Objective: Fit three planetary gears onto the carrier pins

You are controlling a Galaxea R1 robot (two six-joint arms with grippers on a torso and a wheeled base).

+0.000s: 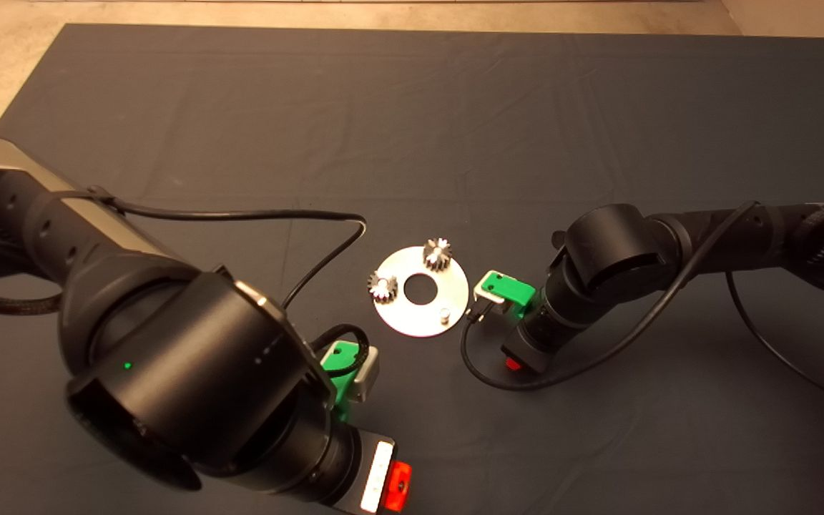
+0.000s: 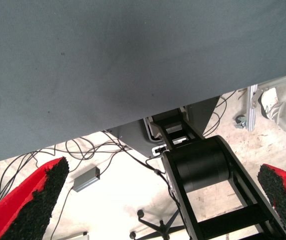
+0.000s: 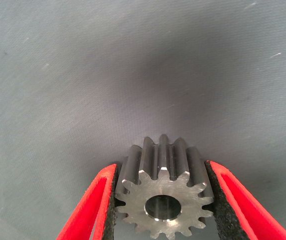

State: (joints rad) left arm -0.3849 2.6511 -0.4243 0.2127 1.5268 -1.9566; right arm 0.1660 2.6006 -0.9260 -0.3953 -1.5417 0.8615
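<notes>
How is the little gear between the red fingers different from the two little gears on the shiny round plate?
The small dark-steel toothed gear sits clamped between the right gripper's red fingers, over the dark mat and off the flat round silver plate. The two small steel gears on the plate are already on pins and held by nothing. One silvery pin is bare. All three gears look the same kind.
</notes>
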